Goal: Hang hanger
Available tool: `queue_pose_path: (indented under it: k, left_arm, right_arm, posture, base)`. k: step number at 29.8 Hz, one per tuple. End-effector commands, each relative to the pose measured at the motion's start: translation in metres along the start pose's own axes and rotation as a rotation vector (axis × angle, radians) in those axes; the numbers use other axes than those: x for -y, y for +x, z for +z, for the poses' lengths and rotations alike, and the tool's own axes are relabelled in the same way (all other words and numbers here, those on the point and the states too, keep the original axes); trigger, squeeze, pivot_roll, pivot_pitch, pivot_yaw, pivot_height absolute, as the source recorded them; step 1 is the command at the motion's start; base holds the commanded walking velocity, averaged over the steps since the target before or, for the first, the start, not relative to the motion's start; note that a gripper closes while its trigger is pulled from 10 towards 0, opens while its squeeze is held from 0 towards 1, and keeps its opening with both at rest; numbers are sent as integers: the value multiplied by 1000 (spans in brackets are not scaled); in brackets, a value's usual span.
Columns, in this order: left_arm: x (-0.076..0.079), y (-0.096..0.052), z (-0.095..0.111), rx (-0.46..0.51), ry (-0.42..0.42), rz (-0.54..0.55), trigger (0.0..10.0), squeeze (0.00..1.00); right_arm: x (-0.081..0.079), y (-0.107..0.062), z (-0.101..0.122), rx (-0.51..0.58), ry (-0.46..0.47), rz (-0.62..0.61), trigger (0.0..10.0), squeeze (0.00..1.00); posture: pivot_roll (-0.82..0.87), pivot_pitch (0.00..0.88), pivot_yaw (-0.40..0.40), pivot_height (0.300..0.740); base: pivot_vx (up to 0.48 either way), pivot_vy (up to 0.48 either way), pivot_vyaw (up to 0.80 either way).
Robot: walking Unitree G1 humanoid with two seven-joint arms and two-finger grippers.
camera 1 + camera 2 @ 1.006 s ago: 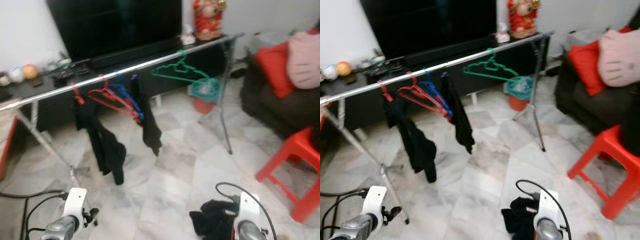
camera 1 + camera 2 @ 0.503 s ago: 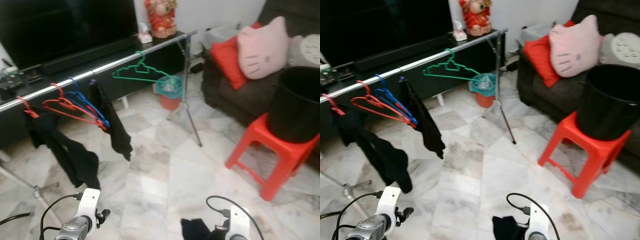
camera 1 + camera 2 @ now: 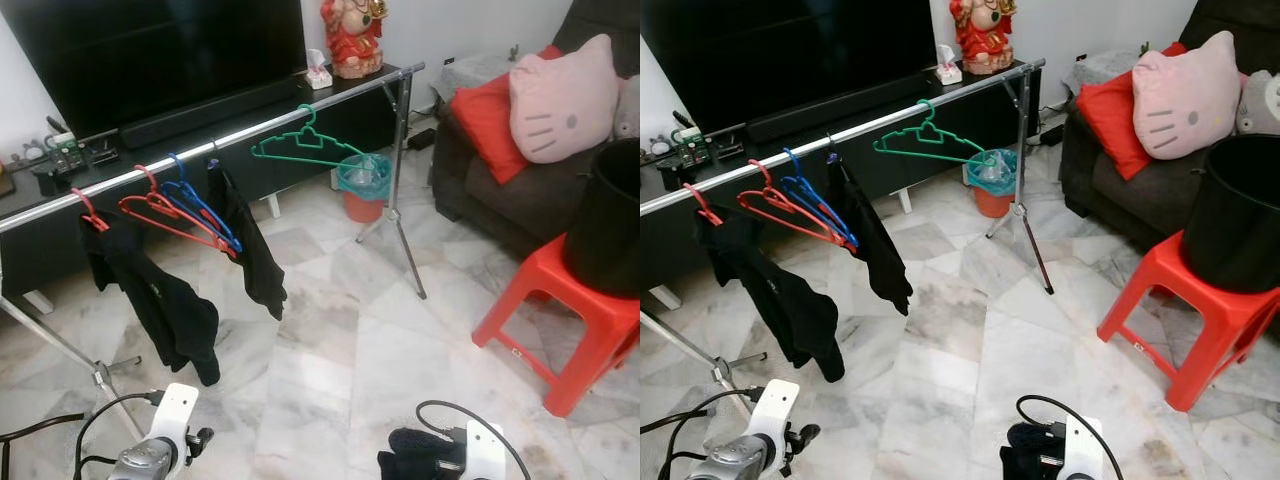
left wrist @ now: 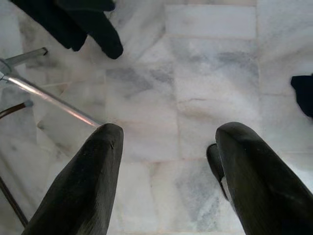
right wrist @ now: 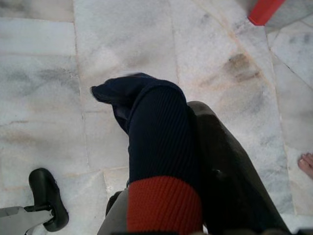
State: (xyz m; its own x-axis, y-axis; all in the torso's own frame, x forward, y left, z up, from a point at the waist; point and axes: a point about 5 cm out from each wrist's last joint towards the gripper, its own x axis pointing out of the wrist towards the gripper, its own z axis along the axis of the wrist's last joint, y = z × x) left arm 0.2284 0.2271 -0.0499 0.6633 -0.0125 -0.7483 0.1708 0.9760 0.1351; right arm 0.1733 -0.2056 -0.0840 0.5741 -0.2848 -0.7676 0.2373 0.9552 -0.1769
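Observation:
A silver drying rail (image 3: 250, 135) runs across the room in front of the TV stand. On it hang a green hanger (image 3: 305, 150), a red hanger (image 3: 160, 210), a blue hanger (image 3: 205, 210) and two black garments (image 3: 160, 300). My left gripper (image 4: 168, 134) is low over the marble floor, open and holding nothing, near the rack's leg (image 4: 49, 98). My right gripper (image 5: 166, 112) is also low and is shut on a dark navy cloth with a red cuff (image 5: 156, 127), which also shows as a dark bundle (image 3: 415, 455) at the lower edge of the left eye view.
A red stool (image 3: 560, 310) with a black bin (image 3: 610, 215) on it stands to the right, before a dark sofa (image 3: 490, 190) with a pink cushion (image 3: 560, 95). A small teal-lined bin (image 3: 362, 185) sits by the rack's far leg. A person's toes (image 5: 307, 164) show nearby.
The whole picture has shifted left and then a little back, so the camera moved. The hangers and garments stay on the rail, and the dark cloth stays in my right gripper.

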Motion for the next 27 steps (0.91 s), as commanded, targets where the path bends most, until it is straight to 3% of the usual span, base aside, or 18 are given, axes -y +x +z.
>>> queue_pose_path:
  k: [1,6,9,27]
  left_arm:
    - [-2,0,0,-8,10,2,10000,0]
    - [1,1,2,-3,11,-4,10000,0]
    - [2,2,6,5,9,-7,10000,0]
    - [4,4,20,45,-9,-11,10000,0]
  right_arm:
    - [-6,-2,-2,5,9,8,10000,0]
    - [-13,-2,0,7,24,26,10000,0]
    - [-13,-1,3,17,19,29,10000,0]
    - [-11,2,17,62,1,17,10000,0]
  posture:
    - [-25,0,120,740]
    - [-28,0,119,740]
    - [-26,0,115,740]
    - [-18,0,110,740]
  base:
    - [0,0,0]
    - [301,0,0]
    - [330,0,-783]
    - [329,0,0]
